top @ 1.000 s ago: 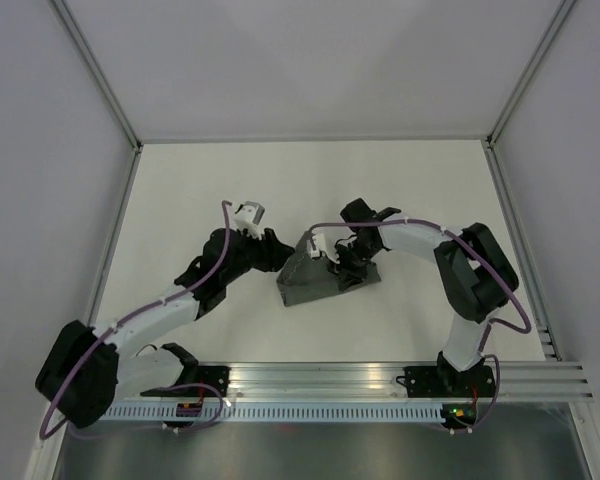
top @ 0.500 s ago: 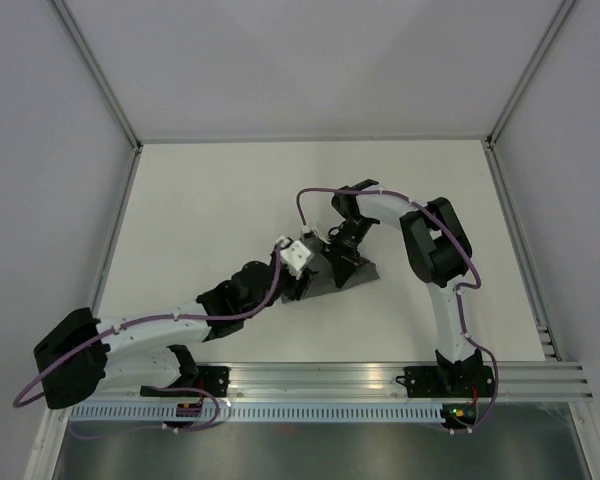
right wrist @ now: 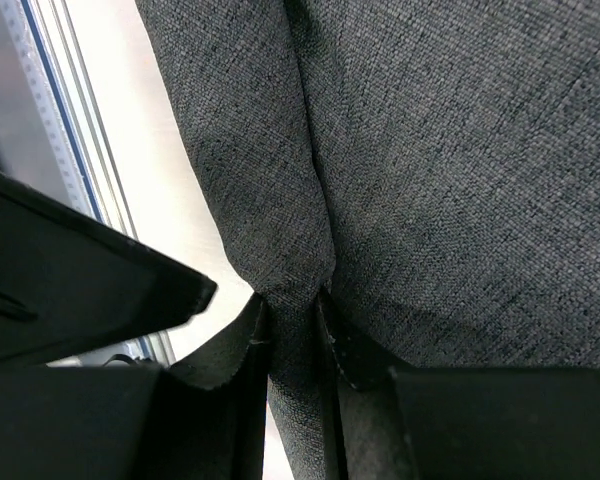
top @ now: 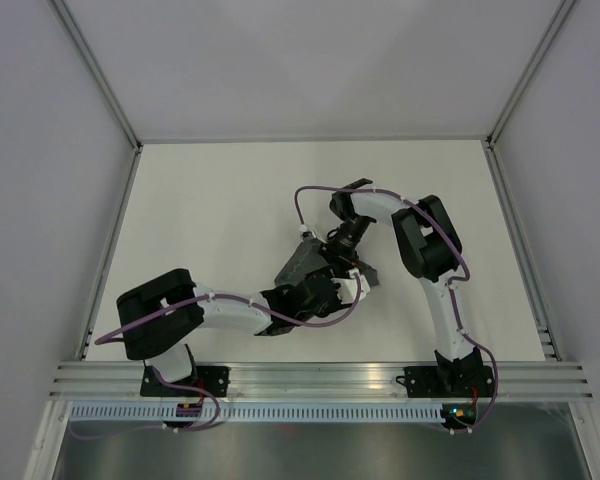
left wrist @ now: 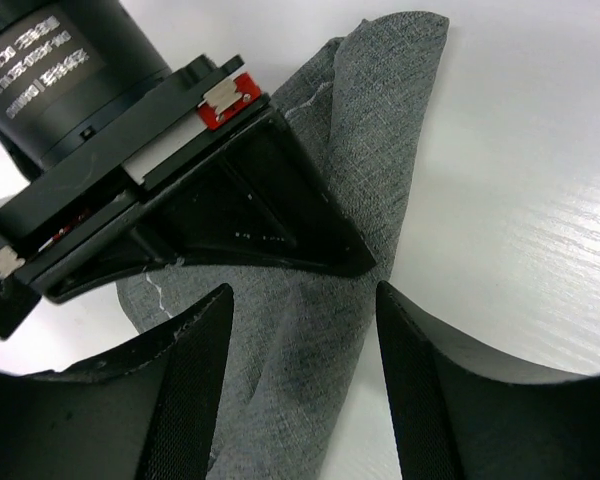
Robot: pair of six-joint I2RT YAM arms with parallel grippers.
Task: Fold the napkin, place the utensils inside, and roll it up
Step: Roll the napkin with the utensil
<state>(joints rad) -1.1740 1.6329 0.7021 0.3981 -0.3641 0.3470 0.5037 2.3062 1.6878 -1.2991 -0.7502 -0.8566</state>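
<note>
White bench [top: 200,200] between pale grey walls [top: 40,150] carried the napkin [top: 300,262], which lay near the middle, just ahead of both arms. By the look of it, the task was well under way: the napkin was already folded, no utensils were in view, and a long edge was turned over as in rolling. The cloth was dark grey and coarse-woven, folded into a creased ridge, with a thin pale stitch line by its hem. The right fingers [right wrist: 230,375] were clamped on a pinched fold of it. The left fingers [left wrist: 185,390] stood apart, empty, just over its edge.
</note>
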